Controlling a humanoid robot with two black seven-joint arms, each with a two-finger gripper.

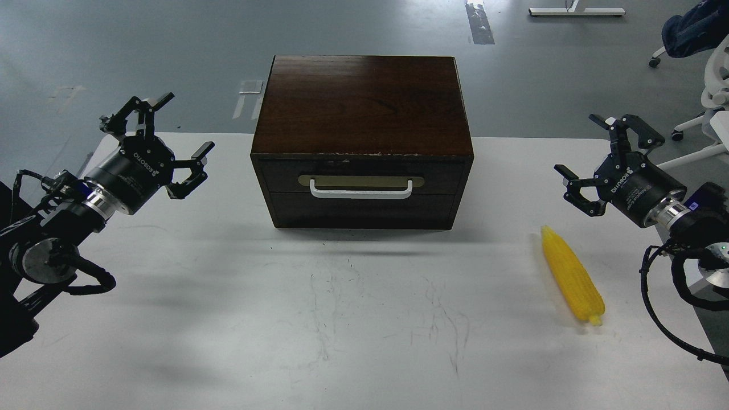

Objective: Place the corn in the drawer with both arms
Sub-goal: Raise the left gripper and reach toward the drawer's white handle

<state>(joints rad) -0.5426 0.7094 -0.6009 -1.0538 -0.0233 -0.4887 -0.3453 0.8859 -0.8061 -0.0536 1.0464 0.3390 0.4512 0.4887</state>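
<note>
A bright yellow corn (571, 275) lies on the white table at the right, its tapered tip pointing away from me. The dark wooden cabinet (363, 108) stands at the table's middle back; its drawer (363, 177) is shut, with a white bar handle (361, 190) on a beige plate. My left gripper (183, 126) hovers open to the left of the cabinet, holding nothing. My right gripper (582, 145) hovers open to the right of the cabinet, above and beyond the corn, holding nothing.
The white table (319, 319) stretches in front of the cabinet with faint scratches. Grey floor lies behind. An office chair (706, 74) stands at the far right, off the table.
</note>
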